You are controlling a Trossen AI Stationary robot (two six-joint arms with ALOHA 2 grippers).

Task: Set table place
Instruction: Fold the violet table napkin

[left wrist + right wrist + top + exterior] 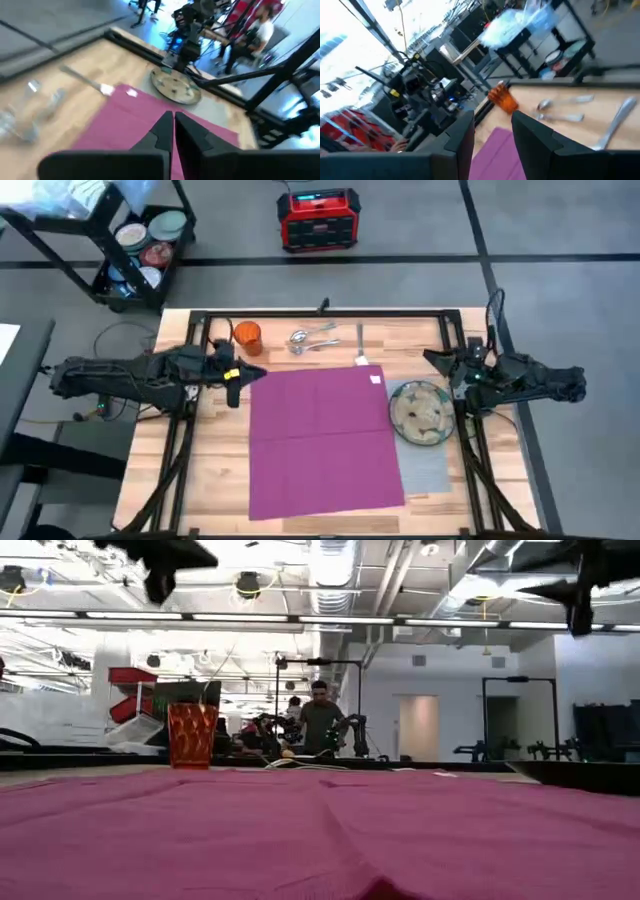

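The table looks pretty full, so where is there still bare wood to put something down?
Bare table lies left of the magenta napkin, below the left gripper. A thin strip stays free beyond the plate, toward the far rail. The far edge is crowded: orange cup, spoon and fork, knife.

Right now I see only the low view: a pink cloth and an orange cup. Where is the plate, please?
Observer: The plate sits on the grey placemat, right beside the napkin.
Operator: And the cutlery?
Observer: The fork and spoon lie on bare wood beyond the napkin's far edge, right of the cup. The knife lies to their right.
Operator: Do the tools hold anything?
Observer: No. The left tool is shut and empty by the napkin's far left corner. The right tool is open at the table's right edge, near the plate.
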